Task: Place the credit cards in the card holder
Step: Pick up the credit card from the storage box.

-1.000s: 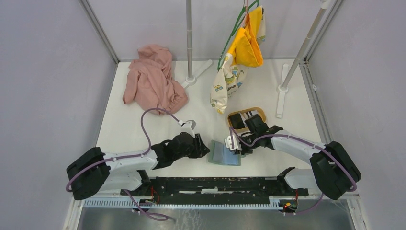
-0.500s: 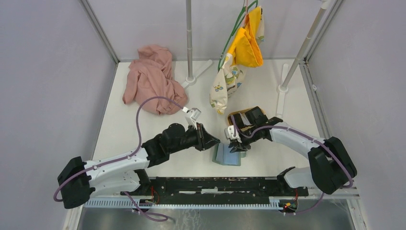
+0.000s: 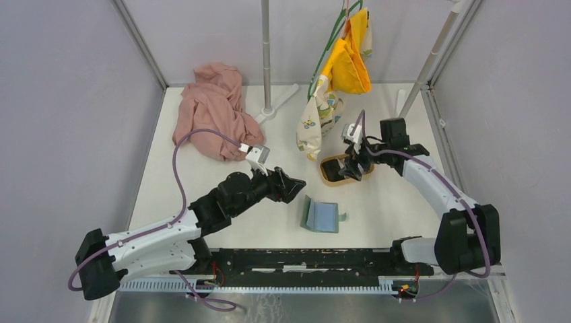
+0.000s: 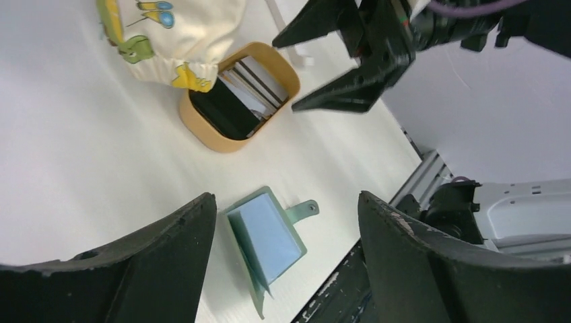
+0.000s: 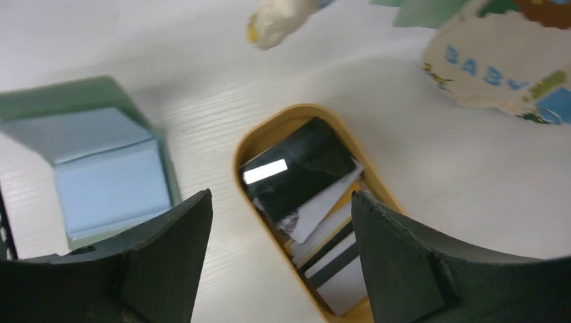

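Sage-green outside and pale blue inside, the card holder (image 3: 321, 216) lies part-open on the table (image 3: 202, 175), one flap raised. No finger touches it. In the left wrist view it sits in the gap between the fingers of the left gripper (image 4: 286, 198), beyond their tips. In the right wrist view it lies outside the gap, past the left-hand finger.

The credit cards (image 5: 303, 182) are stacked loosely in the wooden tray (image 5: 237, 161), a black card uppermost and pale ones fanned out beneath it. The tray sits squarely between the fingers of the right gripper (image 5: 279, 202), just beyond their tips.

**Finger state**
- Left gripper: fingers spread wide, holding nothing, clear of the table.
- Right gripper: fingers spread wide, holding nothing, poised above the tray.

**Step in hand**
Judged from this layout, the step is card pick-up. No card is visible in the holder, so the task appears to be at an early stage.

**Next move, requirements**
1. Lower the right gripper into the tray and place one finger on each side of a single card.
2. Take the card by an exposed edge; the cards are thin and lie flat, so a straight closure may slip or take two.
3. Keep the fingertips off the tray wall, or the tray may shift.
4. The left gripper will probably need to steady the raised flap during insertion.
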